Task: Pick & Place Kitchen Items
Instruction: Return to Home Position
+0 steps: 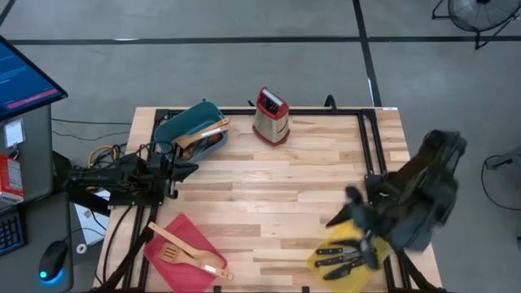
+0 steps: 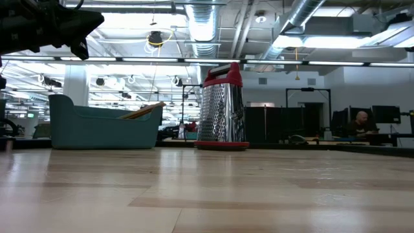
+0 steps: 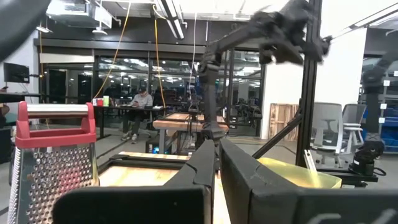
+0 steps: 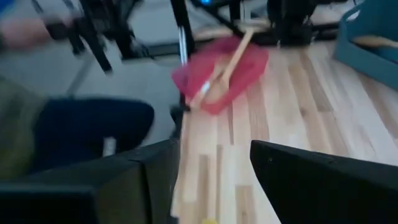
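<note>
A table (image 1: pixel 285 175) of pale wooden boards carries three bins near its edges. At 10 o'clock, by the far-left corner, a deep teal plastic bin (image 1: pixel 186 124) holds light and dark wooden spoons (image 1: pixel 205 138) that lean over its rim. At 7 o'clock a flat red bin (image 1: pixel 194 232) near the front edge holds a light wooden slotted spatula and a light wooden spoon. At 5 o'clock a yellow bin (image 1: pixel 326 244) holds black-handled steel knives (image 1: pixel 342 256). A red-topped steel box grater (image 1: pixel 271 116) stands upright at 12 o'clock, close to the far edge.

The left gripper (image 1: pixel 186 168) hangs at 9 o'clock just inside the left edge, fingers closed together on nothing. The right gripper (image 1: pixel 346 210) hovers at 4 o'clock beside the yellow bin, fingers spread and holding nothing. Open boards stretch across the middle between them.
</note>
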{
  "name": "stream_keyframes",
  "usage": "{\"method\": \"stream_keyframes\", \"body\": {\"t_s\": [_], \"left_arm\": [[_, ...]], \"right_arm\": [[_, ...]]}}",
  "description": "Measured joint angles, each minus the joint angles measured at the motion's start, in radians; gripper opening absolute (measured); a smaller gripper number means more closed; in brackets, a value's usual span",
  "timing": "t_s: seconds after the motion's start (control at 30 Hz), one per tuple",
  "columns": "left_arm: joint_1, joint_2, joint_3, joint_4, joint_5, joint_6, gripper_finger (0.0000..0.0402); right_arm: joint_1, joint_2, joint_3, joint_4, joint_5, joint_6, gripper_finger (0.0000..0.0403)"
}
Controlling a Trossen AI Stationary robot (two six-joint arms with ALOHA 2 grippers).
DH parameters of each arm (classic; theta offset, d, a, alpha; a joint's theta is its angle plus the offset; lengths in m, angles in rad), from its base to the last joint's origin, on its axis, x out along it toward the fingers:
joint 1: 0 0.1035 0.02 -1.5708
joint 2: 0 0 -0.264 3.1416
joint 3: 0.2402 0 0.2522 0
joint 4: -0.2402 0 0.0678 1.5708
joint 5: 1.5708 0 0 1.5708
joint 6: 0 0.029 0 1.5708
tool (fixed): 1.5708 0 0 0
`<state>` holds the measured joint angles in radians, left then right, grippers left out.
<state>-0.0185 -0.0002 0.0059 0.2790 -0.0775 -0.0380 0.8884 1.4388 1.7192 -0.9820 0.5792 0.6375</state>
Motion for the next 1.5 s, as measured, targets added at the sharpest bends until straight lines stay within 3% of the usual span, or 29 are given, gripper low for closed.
{"method": "stream_keyframes", "body": {"t_s": [0.13,0.3,0.37,0.5,0.57,0.87,1.03,1.2,1.27,1.5], "left_arm": [[0.0,0.0,0.0,0.001,0.0,0.0,0.0008],[0.0,0.0,0.0,0.002,0.0,0.0,0.0008],[0.0,0.0,0.0,0.003,0.0,0.0,0.0008],[0.0,0.0,0.0,0.008,0.0,0.0,0.0008],[0.0,0.0,0.0,0.008,0.0,0.0,0.0008],[0.0,0.0,0.0,0.01,0.0,0.0,0.0008],[0.0,0.0,0.0,0.011,0.0,0.0,0.0008],[0.0,0.0,0.0,0.016,0.0,0.0,0.0008],[-0.001,0.0,0.0,0.016,0.0,0.0,0.0008],[-0.001,0.0,0.0,0.032,-0.001,0.0,0.0008]], "right_arm": [[-0.005,-0.124,0.002,0.011,0.019,0.019,0.0202],[-0.023,-0.23,-0.017,0.095,0.026,-0.286,0.0202],[-0.039,-0.292,-0.064,0.235,-0.078,-0.446,0.0203],[-0.092,-0.436,-0.231,0.489,-0.436,-0.702,0.0206],[-0.137,-0.521,-0.344,0.586,-0.481,-0.715,0.0205],[-0.335,-0.879,-0.904,1.007,-0.497,-0.59,0.0202],[-0.398,-1.159,-1.139,1.227,-0.578,-0.599,0.0205],[-0.419,-1.418,-1.304,1.22,-0.563,-0.595,0.0203],[-0.427,-1.434,-1.339,1.247,-0.565,-0.604,0.0202],[-0.446,-1.433,-1.319,1.06,-0.527,-0.596,0.0203]]}}
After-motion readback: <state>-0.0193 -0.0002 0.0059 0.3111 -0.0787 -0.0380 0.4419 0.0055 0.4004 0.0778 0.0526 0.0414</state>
